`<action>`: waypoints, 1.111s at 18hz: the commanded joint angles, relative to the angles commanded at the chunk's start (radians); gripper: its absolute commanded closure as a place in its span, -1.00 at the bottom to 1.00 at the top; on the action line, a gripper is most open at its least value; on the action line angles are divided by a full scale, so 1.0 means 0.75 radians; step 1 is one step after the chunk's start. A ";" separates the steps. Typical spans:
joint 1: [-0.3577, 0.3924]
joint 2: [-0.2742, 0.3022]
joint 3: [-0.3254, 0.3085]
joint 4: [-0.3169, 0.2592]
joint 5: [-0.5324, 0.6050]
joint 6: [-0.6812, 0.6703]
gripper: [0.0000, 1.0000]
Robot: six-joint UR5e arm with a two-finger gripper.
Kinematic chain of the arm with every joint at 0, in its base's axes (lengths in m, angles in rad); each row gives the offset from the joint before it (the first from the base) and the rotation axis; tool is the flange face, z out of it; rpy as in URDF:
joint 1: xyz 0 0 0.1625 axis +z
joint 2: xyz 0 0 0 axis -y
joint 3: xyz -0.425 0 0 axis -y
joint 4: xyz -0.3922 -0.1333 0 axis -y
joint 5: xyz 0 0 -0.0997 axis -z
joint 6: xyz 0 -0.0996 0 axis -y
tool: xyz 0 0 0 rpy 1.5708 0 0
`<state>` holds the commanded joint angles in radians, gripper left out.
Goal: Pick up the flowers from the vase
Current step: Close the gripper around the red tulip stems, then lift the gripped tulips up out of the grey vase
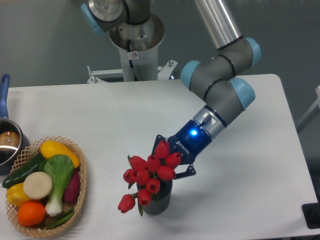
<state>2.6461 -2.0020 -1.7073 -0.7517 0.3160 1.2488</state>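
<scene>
The flowers (148,176), a bunch of red tulip buds with green stems, stand in the dark ribbed vase (160,203) near the table's front edge. My gripper (170,161) reaches down from the upper right and is shut on the upper right side of the bunch. The stems below the buds are squeezed between its dark fingers (189,172). One bud droops off the lower left side of the vase. The fingertips are hidden under the buds.
A wicker basket (82,176) of toy vegetables and fruit sits at the front left. A pot with a blue handle (6,140) is at the left edge. The arm's base stands at the back centre.
</scene>
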 joint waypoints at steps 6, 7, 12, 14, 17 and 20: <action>0.006 0.092 0.018 -0.002 -0.018 -0.068 1.00; 0.006 0.096 0.027 0.000 -0.033 -0.070 1.00; 0.018 0.096 0.094 -0.002 -0.057 -0.096 1.00; 0.033 0.096 0.112 -0.002 -0.067 -0.119 1.00; 0.049 0.098 0.135 -0.002 -0.090 -0.127 1.00; 0.059 0.123 0.166 -0.002 -0.090 -0.184 1.00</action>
<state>2.6906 -1.9099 -1.5832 -0.7532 0.2485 1.1108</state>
